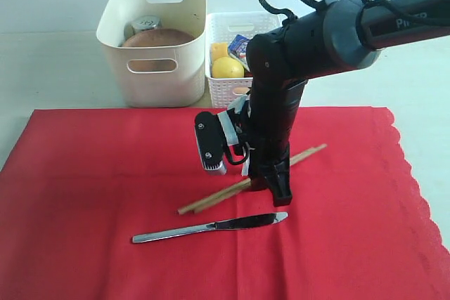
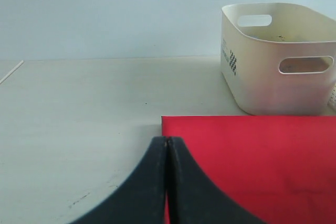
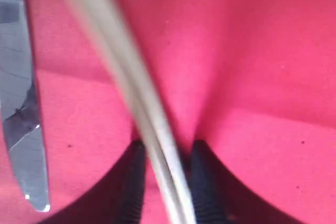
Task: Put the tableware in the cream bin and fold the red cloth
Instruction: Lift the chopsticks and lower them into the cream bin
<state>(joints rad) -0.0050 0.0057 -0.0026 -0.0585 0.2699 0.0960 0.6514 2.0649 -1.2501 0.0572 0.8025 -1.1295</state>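
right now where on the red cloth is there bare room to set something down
Bare: the red cloth left of the chopsticks and knife, and right of the right gripper to the scalloped edge. Crowded: the middle, around those three.

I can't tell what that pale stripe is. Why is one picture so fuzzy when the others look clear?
Right wrist view: the chopsticks sit so close to the lens that they smear into a pale stripe, and the knife is soft too. Exterior view: sharp, with light glinting on the knife blade. Left wrist view: the cream bin is crisp.
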